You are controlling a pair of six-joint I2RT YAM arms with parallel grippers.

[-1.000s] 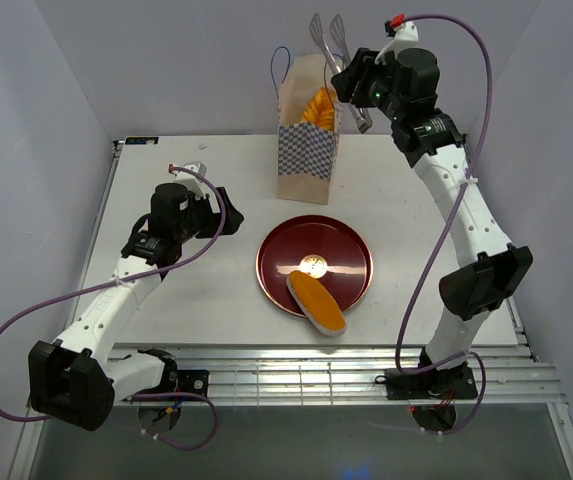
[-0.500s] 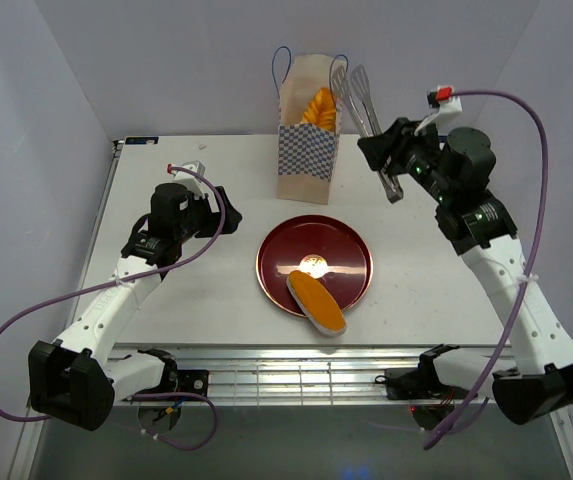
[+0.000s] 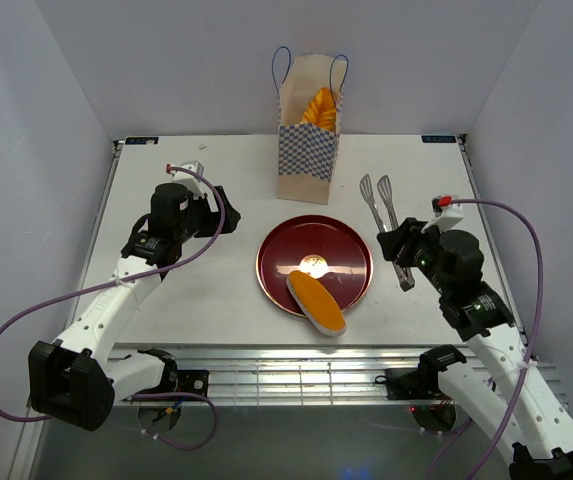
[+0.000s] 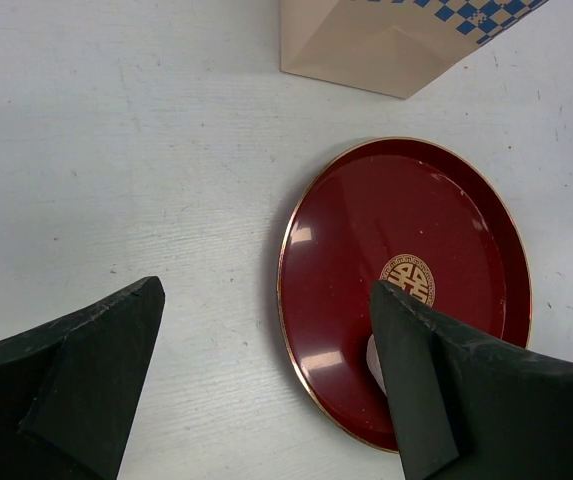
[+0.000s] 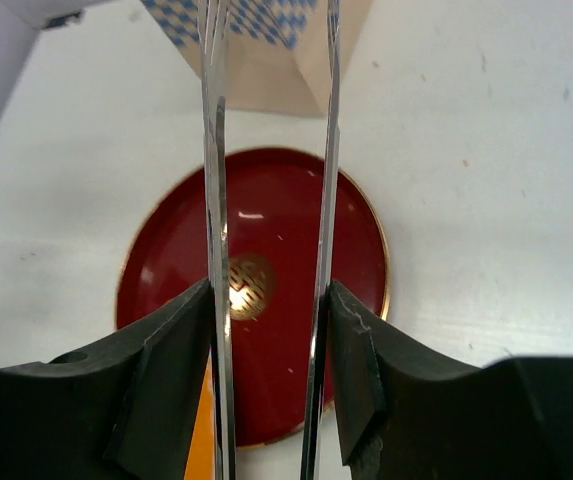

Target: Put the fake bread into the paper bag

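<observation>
Holding a pair of long silver metal tongs (image 5: 217, 200), our right gripper (image 5: 269, 310) has its two black fingers (image 5: 166, 370) pressed on the outsides of the two thin arms, so it is clamped on them. The two arms of the tongs are a little apart, and their flat ends hold nothing. From above we see the tongs over the white table (image 3: 196, 290), just to the right of the round dark red plate (image 3: 341, 250), with the flat ends pointing to the far side. We cannot tell if the tongs touch the table. From the right wrist we see the plate between and around the two arms, and the bag past it. One flat oval piece of shiny orange fake bread (image 3: 316, 303) lies on the near edge of the plate, and part of it sticks out over the rim. The tongs are not touching it. The small tan paper bag (image 3: 308, 160), with blue and white checks on its lower half and thin blue loop handles, stands upright behind the plate, near it but not touching. More orange fake bread (image 3: 321, 105) pokes out of its open top. Our left gripper (image 4: 266, 300) hangs over the table to the left of the plate, its two black fingers wide apart with nothing between them.
</observation>
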